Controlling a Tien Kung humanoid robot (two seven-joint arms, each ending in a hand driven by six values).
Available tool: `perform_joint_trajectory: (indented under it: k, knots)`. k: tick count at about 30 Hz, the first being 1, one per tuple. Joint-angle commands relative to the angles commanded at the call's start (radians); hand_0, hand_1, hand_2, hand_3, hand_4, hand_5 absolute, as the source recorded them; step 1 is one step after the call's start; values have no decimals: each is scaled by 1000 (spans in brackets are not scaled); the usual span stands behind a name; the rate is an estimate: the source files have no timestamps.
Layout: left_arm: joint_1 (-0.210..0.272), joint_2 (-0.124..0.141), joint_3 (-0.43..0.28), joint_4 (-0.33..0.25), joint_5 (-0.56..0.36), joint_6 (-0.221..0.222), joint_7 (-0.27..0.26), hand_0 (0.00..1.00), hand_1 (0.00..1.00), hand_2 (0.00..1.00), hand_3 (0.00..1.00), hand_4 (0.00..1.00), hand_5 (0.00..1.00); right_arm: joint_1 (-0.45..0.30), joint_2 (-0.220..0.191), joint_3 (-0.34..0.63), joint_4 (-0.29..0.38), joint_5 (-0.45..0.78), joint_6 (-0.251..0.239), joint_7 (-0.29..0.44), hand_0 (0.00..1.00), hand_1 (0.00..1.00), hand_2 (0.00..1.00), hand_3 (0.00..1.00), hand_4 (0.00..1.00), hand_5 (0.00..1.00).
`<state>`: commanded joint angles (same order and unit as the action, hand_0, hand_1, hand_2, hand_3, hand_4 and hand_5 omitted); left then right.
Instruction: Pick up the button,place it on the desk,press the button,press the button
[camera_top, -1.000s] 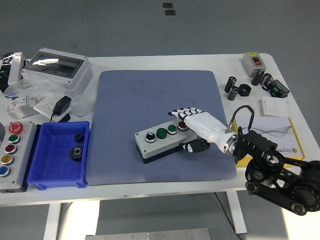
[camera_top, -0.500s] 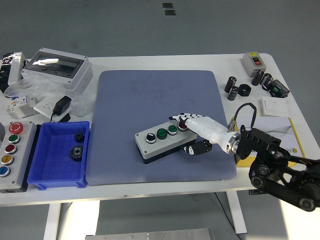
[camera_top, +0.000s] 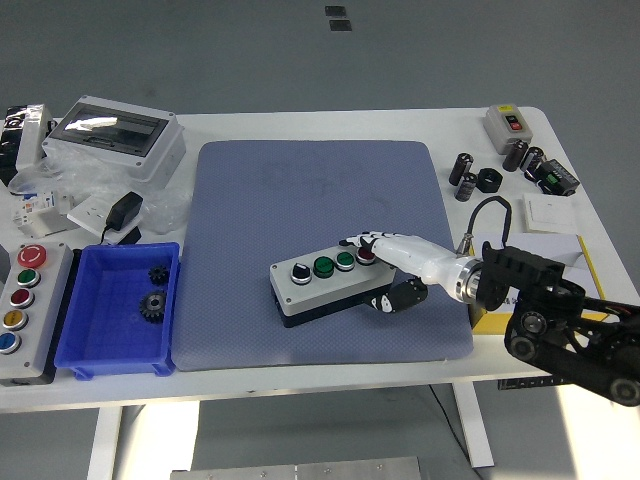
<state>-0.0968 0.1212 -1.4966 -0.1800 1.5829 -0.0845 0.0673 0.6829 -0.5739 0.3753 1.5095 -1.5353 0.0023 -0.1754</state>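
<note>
Taking the grey mat (camera_top: 300, 200) as my landmark and going left to right: off its left edge sits a second push-button station (camera_top: 25, 310) with a red mushroom cap, then a blue bin (camera_top: 118, 352) holding two gears (camera_top: 154, 290), both touching nothing I am working on. Behind the bin, at the mat's far-left corner, stands a clear-lidded enclosure (camera_top: 118, 135).

Near the mat's middle lies the button box (camera_top: 322, 285), flat on the worktop (camera_top: 300, 125) and angled slightly, with a black selector, two green buttons and a red button (camera_top: 366, 255) in a row. It is already set down, so the picking and placing look done.

My right hand (camera_top: 395, 250) reaches in from the mat's right edge. A second ago my fingers (camera_top: 362, 241) were fanned above the box's right end; since then the hand has turned a little, so now they lie extended over the red button, one tip seemingly on its cap. They hold nothing. My thumb hangs beside the box's near-right corner. I judge this to be a press in progress, though I cannot tell whether the cap has actually sunk.

My left hand is out of sight.
</note>
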Motion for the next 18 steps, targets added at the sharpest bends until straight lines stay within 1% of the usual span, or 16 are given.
perform_joint_trajectory:
  k: [5, 6, 8, 14, 18]
  knots:
    - [-1, 2, 6, 0, -7, 3, -5, 631, 611, 568, 616, 845, 235, 20, -8, 4, 7, 27, 5, -2, 998, 998, 998, 998, 681, 106]
    - [-1, 2, 7, 0, -9, 3, -5, 631, 611, 568, 616, 843, 229, 25, -8, 7, 7, 32, 6, -2, 998, 998, 998, 998, 662, 96]
    - [-1, 3, 9, 0, -11, 3, -6, 631, 611, 568, 616, 843, 229, 35, -5, 9, 5, 43, 10, -4, 998, 998, 998, 998, 662, 96]
    - [-5, 5, 15, 0, -15, 0, -9, 631, 612, 568, 614, 846, 229, 76, 27, -18, -44, 91, 33, -13, 998, 998, 998, 998, 662, 83]
    - [-5, 5, 18, 0, -22, 0, -10, 631, 612, 566, 613, 846, 227, 90, 33, -42, -64, 118, 52, -22, 998, 998, 998, 998, 668, 81]
